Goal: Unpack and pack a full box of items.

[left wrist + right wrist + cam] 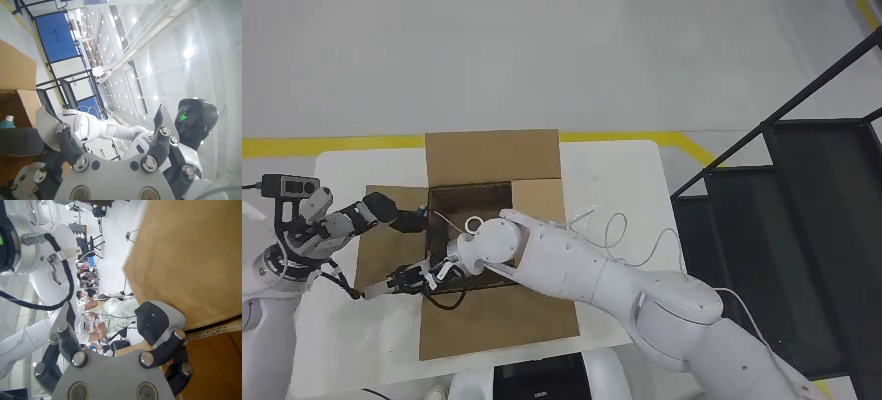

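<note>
An open cardboard box [492,158] stands on the white table [612,170] with its flaps spread flat. In the top view my right arm lies across the box, and my right gripper [392,284] hangs over the left flap [382,255] near the box's front-left corner. In the right wrist view the right gripper [110,317] is open, one fingertip [151,321] next to a cardboard flap [189,256], nothing between the fingers. My left gripper [410,218] hovers over the outer part of the left flap; it [104,117] is open and empty. A teal cable plug sits on my right wrist camera.
A black metal staircase [802,200] rises just right of the table. A white cable [622,235] loops along my right arm right of the box. A yellow floor line [342,145] runs behind the table.
</note>
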`<action>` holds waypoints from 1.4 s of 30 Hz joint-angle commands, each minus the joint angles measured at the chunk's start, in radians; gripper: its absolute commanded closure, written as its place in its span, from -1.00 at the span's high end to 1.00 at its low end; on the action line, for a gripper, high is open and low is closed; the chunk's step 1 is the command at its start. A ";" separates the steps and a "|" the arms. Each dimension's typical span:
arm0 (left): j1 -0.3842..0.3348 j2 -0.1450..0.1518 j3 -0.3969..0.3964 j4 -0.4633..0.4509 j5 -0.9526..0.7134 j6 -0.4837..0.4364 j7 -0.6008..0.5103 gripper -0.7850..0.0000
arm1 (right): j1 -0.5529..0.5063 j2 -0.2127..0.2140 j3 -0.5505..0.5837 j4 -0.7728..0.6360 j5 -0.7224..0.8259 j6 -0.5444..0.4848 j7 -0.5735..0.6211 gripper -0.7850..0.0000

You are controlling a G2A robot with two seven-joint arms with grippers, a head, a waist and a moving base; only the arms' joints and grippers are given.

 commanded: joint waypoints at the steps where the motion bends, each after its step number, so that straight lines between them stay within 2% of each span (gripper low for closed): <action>1: -0.023 -0.001 0.006 0.033 0.022 0.019 0.038 1.00 | -0.002 -0.008 0.001 0.028 -0.006 -0.011 0.009 1.00; 3: -0.038 -0.002 0.011 0.060 0.021 0.037 0.053 1.00 | -0.008 -0.011 0.007 0.044 -0.010 -0.030 0.022 1.00; 4: -0.043 0.001 0.006 0.157 0.079 0.031 0.075 1.00 | 0.004 -0.008 0.024 -0.004 -0.012 -0.065 0.027 1.00; 5: -0.062 -0.002 0.033 0.211 0.120 -0.006 0.073 1.00 | 0.014 0.001 0.043 -0.040 -0.015 -0.046 0.038 1.00; 9: -0.109 -0.018 0.091 0.267 0.052 -0.112 0.055 1.00 | -0.015 0.044 0.102 -0.161 -0.041 -0.013 0.061 1.00; 15: -0.083 -0.027 0.095 0.223 -0.011 -0.162 0.030 1.00 | -0.080 0.108 0.204 -0.330 -0.086 0.023 0.094 1.00; 27: -0.066 -0.029 0.102 0.180 0.124 -0.108 0.119 1.00 | -0.303 0.241 0.462 -0.657 -0.240 0.162 0.152 1.00; 35: -0.086 -0.030 0.141 0.199 0.309 -0.034 0.224 1.00 | -0.538 0.321 0.688 -0.927 -0.297 0.174 0.196 1.00; 42: -0.130 -0.037 0.201 0.267 0.432 0.004 0.296 1.00 | -0.711 0.363 0.822 -1.085 -0.318 0.140 0.197 1.00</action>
